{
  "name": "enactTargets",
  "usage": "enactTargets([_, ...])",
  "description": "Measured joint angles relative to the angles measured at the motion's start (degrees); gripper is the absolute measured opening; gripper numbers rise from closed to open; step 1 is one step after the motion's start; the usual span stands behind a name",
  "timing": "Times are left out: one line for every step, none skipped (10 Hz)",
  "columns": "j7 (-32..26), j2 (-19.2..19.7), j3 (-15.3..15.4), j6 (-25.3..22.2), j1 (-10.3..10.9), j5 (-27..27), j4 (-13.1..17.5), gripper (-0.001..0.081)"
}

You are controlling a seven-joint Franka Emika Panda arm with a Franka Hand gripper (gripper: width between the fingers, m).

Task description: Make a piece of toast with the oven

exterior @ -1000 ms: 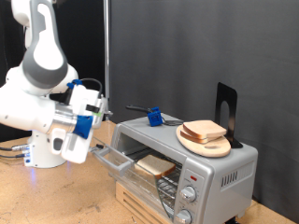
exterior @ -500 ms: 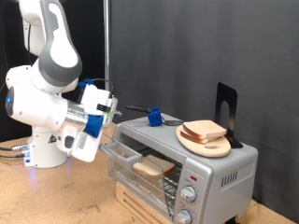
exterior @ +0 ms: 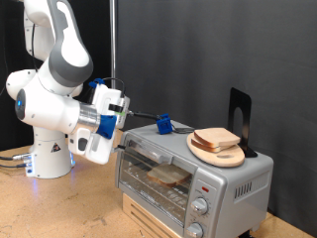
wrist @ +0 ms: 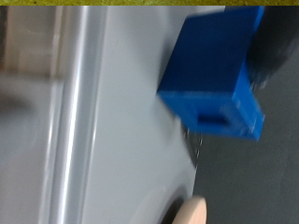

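Observation:
The silver oven (exterior: 236, 184) stands on a wooden crate at the exterior view's lower right. Its glass door (exterior: 157, 167) is almost upright, nearly shut. One piece of toast (exterior: 168, 176) lies inside on the rack and shows through the glass. Two more, alike slices lie stacked on a round wooden plate (exterior: 226, 157) on the oven's top. My gripper (exterior: 119, 127) is at the door's top edge, on the exterior view's left of the oven. The wrist view is blurred and shows the oven's silver top (wrist: 112, 140), not my fingers.
A blue block (exterior: 163, 125) with a dark rod sits on the oven's top behind the door and shows in the wrist view's upper right. A black stand (exterior: 239, 111) rises behind the plate. Two knobs (exterior: 199, 207) face front. The robot base (exterior: 50, 154) and cables are at left.
The oven door has swung up from partly open to nearly shut. My gripper has risen and moved right with the door's edge. The slice inside now shows through the glass.

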Motion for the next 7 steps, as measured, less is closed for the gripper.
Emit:
enactTargets([0.4,-0.9,-0.6,-1.4,-0.6,-1.4,-0.4,0.0808])
enactTargets([0.7,-2.0,-1.5,-1.8,-1.6,-2.1,-0.9,0.0808])
enactTargets([1.4,-2.9,-2.2,-1.6,-2.6,-2.3,-1.3,0.0808])
enactTargets([2.1,-3.4,-2.7,0.1,-3.4,-2.2,-1.4,0.0808])
enactTargets([2.4,-3.6,-2.9,2.1,-3.9,-2.2,-1.2,0.0808])
enactTargets([2.5,-3.5,-3.1,2.7,-4.3,-2.1,-0.9,0.0808])
enactTargets([2.5,-3.4,-3.0,2.4,-4.3,-2.2,-1.0,0.0808])
